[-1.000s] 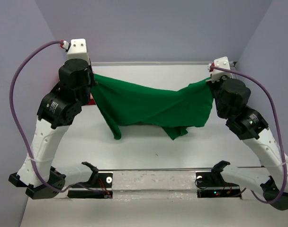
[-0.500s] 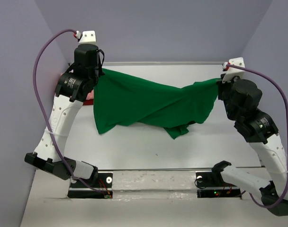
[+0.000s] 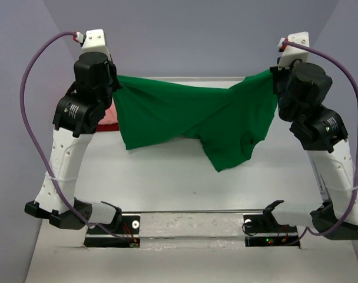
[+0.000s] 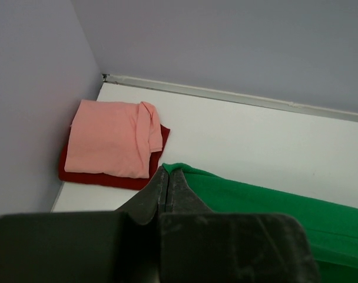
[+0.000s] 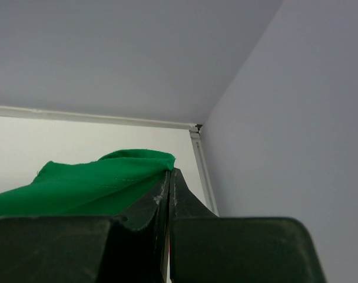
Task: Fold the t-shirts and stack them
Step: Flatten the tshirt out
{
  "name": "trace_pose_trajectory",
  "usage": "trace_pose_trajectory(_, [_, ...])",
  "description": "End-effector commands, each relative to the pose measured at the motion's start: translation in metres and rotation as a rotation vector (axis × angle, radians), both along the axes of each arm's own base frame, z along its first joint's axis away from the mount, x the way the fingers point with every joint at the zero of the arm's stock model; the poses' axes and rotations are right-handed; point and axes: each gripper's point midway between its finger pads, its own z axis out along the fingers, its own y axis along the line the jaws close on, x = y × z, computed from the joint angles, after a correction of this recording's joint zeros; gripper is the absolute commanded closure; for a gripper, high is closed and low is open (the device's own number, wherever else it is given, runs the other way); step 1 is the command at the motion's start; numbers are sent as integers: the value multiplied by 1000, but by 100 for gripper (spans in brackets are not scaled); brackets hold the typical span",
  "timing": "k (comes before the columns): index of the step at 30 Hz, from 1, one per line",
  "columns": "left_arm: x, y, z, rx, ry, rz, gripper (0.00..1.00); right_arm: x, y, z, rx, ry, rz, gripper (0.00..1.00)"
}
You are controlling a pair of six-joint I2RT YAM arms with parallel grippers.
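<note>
The left gripper is pinched shut on one edge of the green shirt, and the right gripper is clamped just as tight on the opposite edge. Between them the shirt hangs in the air above the table, twisted across its middle, with a loose flap drooping lower toward the right.

In the far left corner the pink shirt lies folded on top of the folded red shirt, near the left arm.

Each grip looks thin, with only a fold of cloth at the fingertips. Pulling the arms further apart could tug an edge free and drop the shirt in a heap. Lowered as it hangs, the twist would likely land as a crease and spoil the fold. A trailing hem could also drag the stack out of square.

No brand or label shows on any shirt. The markings on the arm housings are too small to read.
</note>
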Motion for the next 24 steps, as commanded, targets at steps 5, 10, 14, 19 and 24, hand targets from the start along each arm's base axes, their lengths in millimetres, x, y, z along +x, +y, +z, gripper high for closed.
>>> trace_pose_trajectory(5, [0,1,47,-48,-117,2,100,21,8,60,-1,-120,-33,100])
trace_pose_trajectory(10, [10,-6,70,-82,-170,-17,100,19,12,80,23,-170,3,100])
trace_pose_trajectory(14, [13,-10,84,-107,-207,-32,100,15,14,94,52,-208,35,100])
trace_pose_trajectory(19, [14,-15,98,-103,-249,-60,100,24,49,87,37,-185,225,100])
trace_pose_trajectory(24, [29,-22,90,-88,-225,-77,100,26,116,63,47,-101,638,100])
